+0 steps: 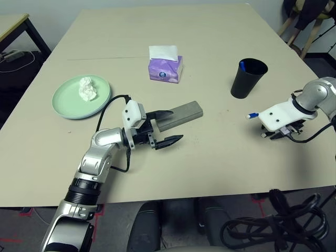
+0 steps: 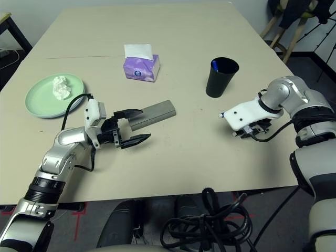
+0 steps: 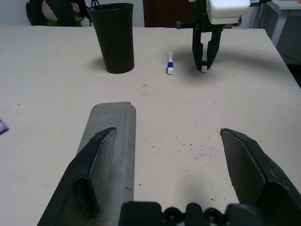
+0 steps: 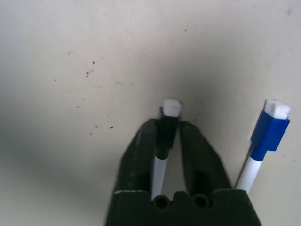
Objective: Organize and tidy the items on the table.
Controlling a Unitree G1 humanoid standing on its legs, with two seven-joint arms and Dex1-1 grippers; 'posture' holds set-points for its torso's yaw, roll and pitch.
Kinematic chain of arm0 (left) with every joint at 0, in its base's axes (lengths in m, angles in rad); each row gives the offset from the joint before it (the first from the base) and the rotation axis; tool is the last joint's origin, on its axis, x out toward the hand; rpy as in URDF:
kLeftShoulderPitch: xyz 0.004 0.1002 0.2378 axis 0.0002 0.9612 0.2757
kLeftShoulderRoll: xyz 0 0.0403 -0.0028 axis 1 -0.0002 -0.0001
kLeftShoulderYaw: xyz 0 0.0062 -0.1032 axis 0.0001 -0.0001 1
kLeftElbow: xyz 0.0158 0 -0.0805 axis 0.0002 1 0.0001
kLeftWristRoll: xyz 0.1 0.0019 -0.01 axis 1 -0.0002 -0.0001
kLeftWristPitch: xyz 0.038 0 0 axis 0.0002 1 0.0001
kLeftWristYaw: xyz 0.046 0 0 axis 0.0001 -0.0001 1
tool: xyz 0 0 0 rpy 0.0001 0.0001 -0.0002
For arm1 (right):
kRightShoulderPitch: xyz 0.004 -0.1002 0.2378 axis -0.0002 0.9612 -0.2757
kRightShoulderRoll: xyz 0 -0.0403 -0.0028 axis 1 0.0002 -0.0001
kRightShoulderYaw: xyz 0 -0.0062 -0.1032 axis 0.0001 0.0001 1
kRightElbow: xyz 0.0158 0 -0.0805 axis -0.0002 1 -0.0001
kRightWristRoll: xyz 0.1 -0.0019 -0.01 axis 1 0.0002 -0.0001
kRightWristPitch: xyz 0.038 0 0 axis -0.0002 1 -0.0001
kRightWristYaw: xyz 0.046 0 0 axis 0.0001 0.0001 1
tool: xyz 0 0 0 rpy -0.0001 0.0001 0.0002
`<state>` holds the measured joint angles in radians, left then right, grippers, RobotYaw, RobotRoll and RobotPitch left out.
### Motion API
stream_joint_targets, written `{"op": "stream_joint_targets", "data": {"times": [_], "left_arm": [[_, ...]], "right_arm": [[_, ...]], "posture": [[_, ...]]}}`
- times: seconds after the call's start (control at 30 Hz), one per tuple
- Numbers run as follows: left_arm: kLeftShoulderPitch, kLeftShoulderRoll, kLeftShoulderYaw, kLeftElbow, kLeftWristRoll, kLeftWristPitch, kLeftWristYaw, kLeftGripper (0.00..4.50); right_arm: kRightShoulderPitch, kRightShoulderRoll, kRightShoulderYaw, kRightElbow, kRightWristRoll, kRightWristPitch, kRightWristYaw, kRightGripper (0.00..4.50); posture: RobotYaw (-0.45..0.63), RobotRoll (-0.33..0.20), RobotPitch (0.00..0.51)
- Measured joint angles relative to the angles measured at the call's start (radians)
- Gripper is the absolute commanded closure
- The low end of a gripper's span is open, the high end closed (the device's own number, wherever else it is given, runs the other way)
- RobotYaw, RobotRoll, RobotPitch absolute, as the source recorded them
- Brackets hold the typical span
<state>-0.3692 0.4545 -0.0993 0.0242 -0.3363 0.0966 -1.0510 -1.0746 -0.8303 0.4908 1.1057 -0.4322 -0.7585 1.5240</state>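
Note:
My left gripper (image 1: 176, 125) is open at the near end of the grey glasses case (image 1: 184, 113). One finger (image 3: 91, 160) lies over the case and the other stands over bare table. My right gripper (image 4: 168, 127) points down at the table and is closing on a white pen with a black cap (image 4: 167, 125). A blue pen (image 4: 264, 141) lies on the table right beside it, also seen at blue pen (image 1: 252, 115). The black cup (image 1: 248, 79) holds another blue pen (image 1: 242, 65). The tissue wad (image 1: 87, 88) lies on the pale green plate (image 1: 65, 102).
A purple tissue box (image 1: 165, 68) stands mid-table behind the case. The beige table (image 1: 210, 31) is bare at the back. A smaller desk (image 1: 16, 23) stands off the far left corner, and chair legs (image 1: 307, 31) off the far right. Black cables (image 1: 273, 226) lie below the front edge.

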Motion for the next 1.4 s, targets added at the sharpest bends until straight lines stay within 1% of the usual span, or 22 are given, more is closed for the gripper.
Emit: {"op": "stream_joint_targets", "data": {"times": [0.03, 0.07, 0.13, 0.17, 0.2, 0.3, 0.4, 0.47, 0.5, 0.57, 0.6, 0.7, 0.77, 0.83, 0.9, 0.93, 0.97, 1.07, 1.13, 1.2, 1.3, 1.4], "left_arm": [[0.0, 0.002, 0.0, -0.006, 0.0, 0.0, 0.0, 0.0], [0.0, 0.002, 0.0, -0.007, 0.0, -0.001, -0.001, 0.0], [0.0, 0.005, 0.0, -0.007, 0.0, -0.002, -0.003, 0.0], [0.0, 0.006, 0.0, -0.007, 0.0, -0.002, -0.005, 0.0], [0.0, 0.009, 0.0, -0.007, 0.001, -0.003, -0.007, 0.0], [-0.002, 0.017, 0.0, 0.0, 0.003, -0.007, -0.011, 0.0], [-0.013, 0.022, 0.001, 0.02, 0.003, -0.009, -0.015, 0.0], [-0.019, 0.023, 0.001, 0.029, 0.003, -0.01, -0.021, 0.0], [-0.02, 0.023, 0.001, 0.03, 0.003, -0.012, -0.024, 0.0], [-0.023, 0.023, 0.001, 0.032, 0.003, -0.016, -0.029, 0.0], [-0.024, 0.024, 0.001, 0.032, 0.003, -0.017, -0.03, 0.0], [-0.03, 0.027, 0.002, 0.036, 0.003, -0.018, -0.034, 0.0], [-0.038, 0.028, 0.007, 0.04, 0.001, -0.014, -0.033, 0.0], [-0.046, 0.027, 0.016, 0.056, -0.002, -0.01, -0.028, 0.0], [-0.052, 0.026, 0.023, 0.074, -0.002, -0.01, -0.018, 0.0], [-0.054, 0.024, 0.024, 0.077, -0.002, -0.01, -0.009, 0.0], [-0.06, 0.017, 0.024, 0.08, -0.001, -0.011, -0.001, 0.0], [-0.09, 0.008, 0.034, 0.11, 0.001, -0.021, 0.018, 0.0], [-0.104, 0.007, 0.045, 0.115, 0.002, -0.029, 0.027, 0.0], [-0.127, 0.008, 0.049, 0.13, 0.003, -0.038, 0.027, 0.0], [-0.151, 0.011, 0.053, 0.152, 0.006, -0.045, 0.028, 0.0], [-0.168, 0.013, 0.053, 0.16, 0.009, -0.055, 0.028, 0.0]], "right_arm": [[0.0, 0.0, 0.0, 0.0, 0.002, 0.002, 0.007, 4.19], [0.0, 0.001, 0.0, 0.0, 0.011, 0.009, 0.025, 4.18], [0.0, 0.004, 0.0, 0.001, 0.046, 0.041, 0.06, 4.18], [0.0, 0.003, 0.01, -0.001, 0.085, 0.075, 0.072, 4.18], [0.0, -0.004, 0.04, -0.012, 0.156, 0.143, 0.076, 4.18], [0.0, -0.085, 0.171, -0.121, 0.407, 0.378, 0.082, 4.18], [-0.002, -0.16, 0.234, -0.261, 0.629, 0.581, 0.086, 4.18], [0.001, -0.19, 0.237, -0.37, 0.794, 0.748, 0.087, 4.18], [0.006, -0.192, 0.218, -0.418, 0.866, 0.829, 0.087, 4.18], [0.028, -0.192, 0.157, -0.496, 0.964, 0.95, 0.088, 4.18], [0.04, -0.189, 0.125, -0.524, 0.993, 0.996, 0.088, 4.18], [0.107, -0.153, -0.02, -0.585, 1.051, 1.119, 0.058, 4.18], [0.187, -0.1, -0.155, -0.663, 1.113, 1.199, -0.029, 4.18], [0.254, -0.031, -0.262, -0.742, 1.16, 1.248, -0.138, 4.18], [0.309, 0.051, -0.359, -0.805, 1.179, 1.254, -0.261, 4.18], [0.333, 0.107, -0.418, -0.833, 1.186, 1.25, -0.335, 4.18], [0.346, 0.15, -0.455, -0.851, 1.19, 1.243, -0.389, 4.18], [0.355, 0.267, -0.568, -0.904, 1.234, 1.238, -0.518, 4.18], [0.349, 0.3, -0.629, -0.922, 1.261, 1.241, -0.57, 4.18], [0.328, 0.323, -0.675, -0.917, 1.261, 1.227, -0.623, 4.18], [0.276, 0.346, -0.711, -0.882, 1.213, 1.154, -0.699, 4.18], [0.235, 0.356, -0.736, -0.805, 1.109, 1.044, -0.797, 4.18]], "posture": [[0.09, 0.0, 0.155], [0.09, 0.0, 0.155], [0.09, 0.0, 0.145], [0.09, 0.0, 0.143], [0.09, 0.0, 0.14], [0.08, 0.0, 0.131], [0.08, 0.0, 0.117], [0.07, 0.0, 0.109], [0.06, 0.0, 0.105], [0.06, 0.0, 0.104], [0.06, 0.0, 0.101], [0.04, 0.0, 0.097], [0.04, 0.0, 0.095], [0.03, 0.0, 0.094], [0.03, 0.0, 0.092], [0.03, 0.0, 0.092], [0.03, 0.0, 0.092], [0.02, 0.0, 0.088], [0.03, 0.0, 0.085], [0.03, 0.0, 0.083], [0.03, 0.0, 0.081], [0.02, 0.0, 0.08]]}}
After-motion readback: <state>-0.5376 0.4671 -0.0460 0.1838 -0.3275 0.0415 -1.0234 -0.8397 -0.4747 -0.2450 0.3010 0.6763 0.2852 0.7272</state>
